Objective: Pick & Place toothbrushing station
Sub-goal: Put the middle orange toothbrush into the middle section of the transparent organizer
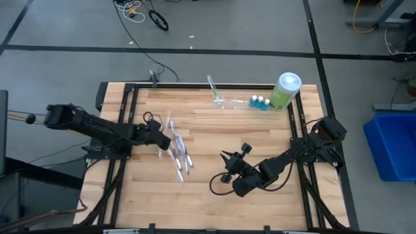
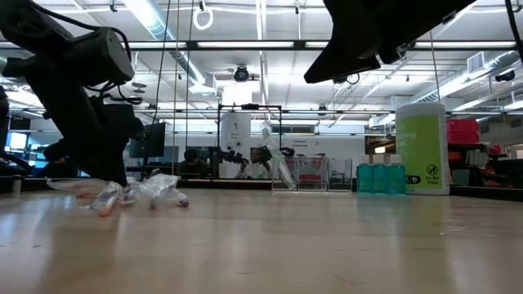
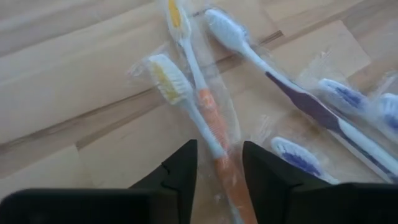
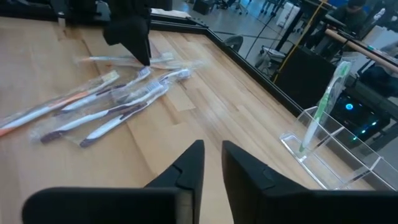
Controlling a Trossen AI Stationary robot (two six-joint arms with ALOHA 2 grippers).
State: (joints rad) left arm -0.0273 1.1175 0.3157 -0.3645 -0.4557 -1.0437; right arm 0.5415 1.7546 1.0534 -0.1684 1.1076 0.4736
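**Mara:** The left gripper (image 3: 216, 165) is down on the counter (image 1: 214, 140) at the pile of wrapped toothbrushes (image 1: 177, 153), its fingers a narrow way apart, straddling the orange-handled toothbrush (image 3: 211, 121) without pinching it. A white one with yellow bristles (image 3: 180, 96) lies against that handle, inside the same gap.

**Ivo:** So a close here could take both at once, or only the loose wrapper, which would probably slip out on the lift. And the rack?

**Mara:** The toothbrushing station (image 1: 231, 101) sits at the far edge of the counter, well apart from the pile, with one green toothbrush (image 4: 320, 109) standing in it. Just beside it are small white-capped blue bottles (image 1: 260, 102) and the green bottle (image 1: 285, 91).

**Ivo:** A clear, light rack like that would likely tip or slide if a brush came in off the slot, and a wide swing might knock the bottles.

**Mara:** The right gripper (image 4: 208, 165) waits over the middle of the counter, fingers nearly together and holding nothing, right of the pile and in front of the rack. The carry might have to pass close by it.
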